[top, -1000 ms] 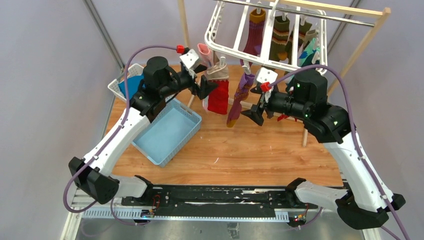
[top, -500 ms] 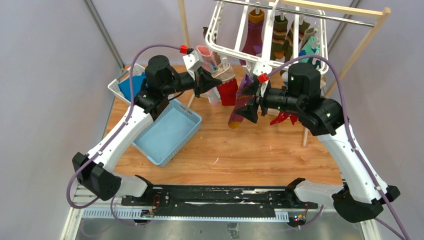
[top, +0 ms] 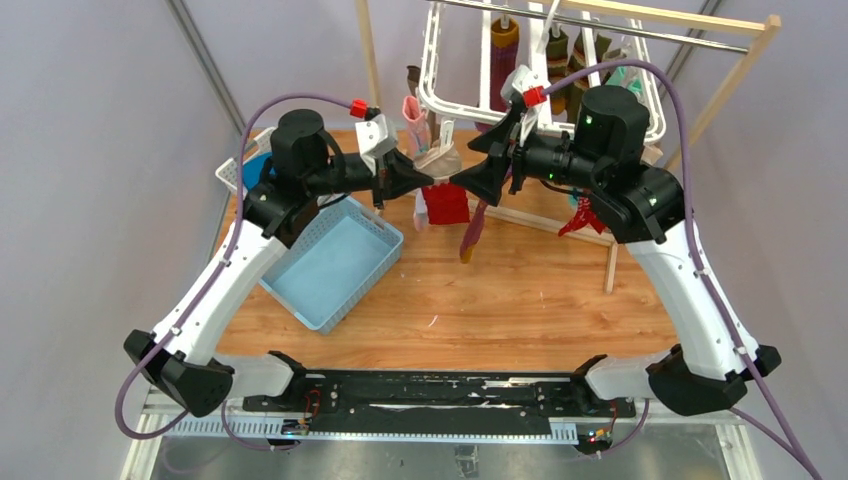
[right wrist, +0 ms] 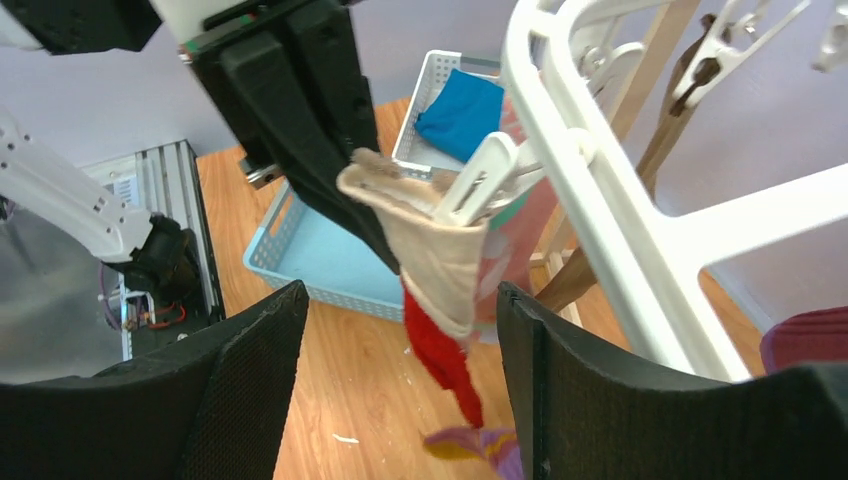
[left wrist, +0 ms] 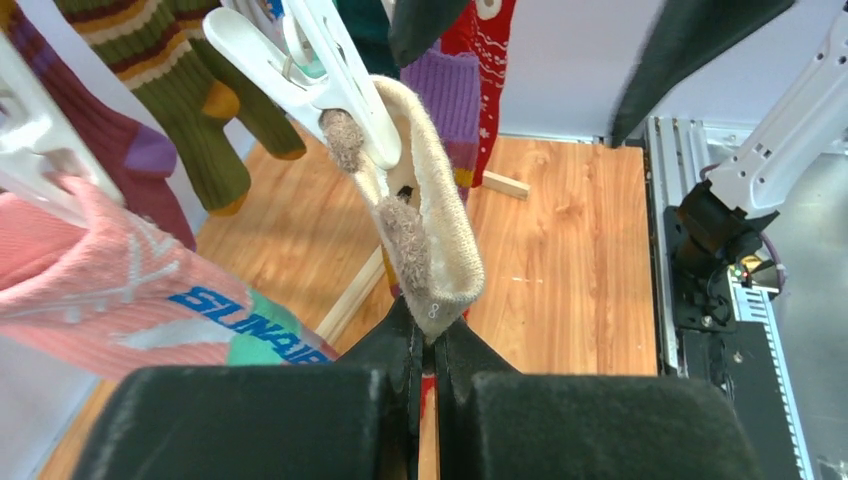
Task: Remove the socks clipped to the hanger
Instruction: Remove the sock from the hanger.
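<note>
Two hands now meet at one sock, where a second ago they worked apart. The left hand (top: 410, 180) has moved in from beside the red sock (top: 445, 203) and pinched shut on its cream cuff, just below the white clip (left wrist: 335, 75) that bites the cuff's other edge. The right hand (top: 468, 181) has risen from down by the purple sock (top: 472, 230) and swung left. Its fingers stand wide, pointing at the same clip from the opposite side without touching it. The white hanger (top: 428, 70) has twisted a little, and the red sock hangs at its near left corner, above the worktop (top: 500, 300) and just right of the blue basket (top: 335, 265). Many other socks (top: 500, 50) remain clipped further back. My reading: the sock is secured but not freed — the clip is still closed on it. The likely next step is for the right hand to squeeze the clip or steady the frame while the left pulls.
</note>
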Controlling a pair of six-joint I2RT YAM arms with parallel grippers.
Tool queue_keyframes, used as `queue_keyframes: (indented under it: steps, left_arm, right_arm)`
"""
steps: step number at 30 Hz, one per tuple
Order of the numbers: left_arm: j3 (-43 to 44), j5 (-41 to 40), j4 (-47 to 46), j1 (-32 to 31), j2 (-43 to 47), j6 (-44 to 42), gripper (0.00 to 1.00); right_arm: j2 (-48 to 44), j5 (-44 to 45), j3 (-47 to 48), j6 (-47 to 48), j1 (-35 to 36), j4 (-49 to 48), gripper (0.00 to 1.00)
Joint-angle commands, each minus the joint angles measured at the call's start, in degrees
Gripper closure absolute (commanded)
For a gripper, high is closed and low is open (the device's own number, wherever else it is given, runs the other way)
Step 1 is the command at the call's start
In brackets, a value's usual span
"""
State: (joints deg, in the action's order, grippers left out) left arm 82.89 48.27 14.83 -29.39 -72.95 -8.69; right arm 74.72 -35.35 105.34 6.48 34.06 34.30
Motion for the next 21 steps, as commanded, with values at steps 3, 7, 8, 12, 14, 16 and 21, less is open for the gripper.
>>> queue_keyframes:
  steps: [3, 7, 8, 12, 14, 16, 21]
  left_arm:
    - [3.10, -4.02, -0.01, -0.08, 1.13, 4.56, 1.00]
    - [5.48, -0.28, -1.13, -0.08, -0.90, 8.31, 1.00]
    - [5.79, 0.59, -1.37, -0.14, -1.22, 9.16, 1.00]
    - [5.34, 2.47, -2.42, -0.14, -1.80, 11.72, 1.00]
    - [4.31, 2.90, -2.99, -0.14, -1.61, 11.91, 1.00]
    - [3.78, 2.50, -2.45, -0.14, -1.14, 10.89, 1.00]
    - [1.96, -2.62, 0.04, -0.12, 0.47, 6.68, 1.00]
  right_arm:
    - [2.04, 3.75, 2.95, -11.03, 0.18, -4.73, 0.32]
    - [4.22, 4.67, 5.65, -15.22, 0.08, -5.25, 0.32]
    - [4.63, 5.19, 6.66, -16.02, 0.10, -4.97, 0.32]
    - [6.31, 7.42, 10.00, -18.94, 0.02, -3.49, 0.31]
    - [6.87, 7.96, 10.13, -20.81, 0.00, -3.28, 0.31]
    - [6.49, 7.41, 9.10, -21.81, 0.00, -3.16, 0.32]
    - [2.57, 10.29, 3.91, -20.70, 0.03, -2.86, 0.32]
